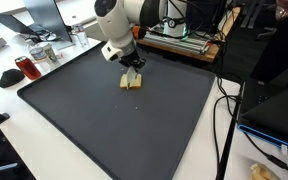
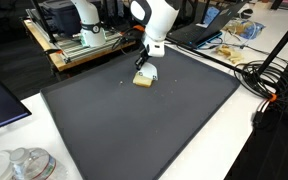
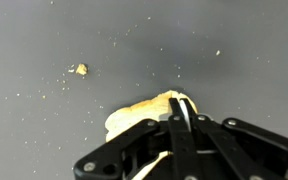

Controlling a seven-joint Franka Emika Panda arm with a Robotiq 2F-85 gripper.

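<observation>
End effector (image 3: pixel 184 118) on bread (image 3: pixel 134 115)
Fingers together, tips holding a thin white blade that rests on it; a crumb (image 3: pixel 80 69) lies nearby.

Inspected in both exterior views: broad dark mat (image 1: pixel 114 130), flat and bare over most of its face, open to passage from the near edge and across the middle; one occupied spot near the far edge, taken by the gripper (image 1: pixel 132 76), fingers closed on a thin white blade resting on a bread piece (image 1: pixel 131 84); loose crumb (image 3: pixel 80 69) just beside it in the wrist view, too low to block. Hemmed at the back by an equipment rack (image 2: pixel 79 45), close to the far edge; tangled cables (image 2: pixel 262 75) just off one side; dark box (image 1: pixel 276 105) beyond them. Off the opposite corner, red cup (image 1: pixel 24 68) and glass jar (image 1: pixel 44 55), apart from the mat; glass dish (image 2: pixel 24 165) near a near corner.
</observation>
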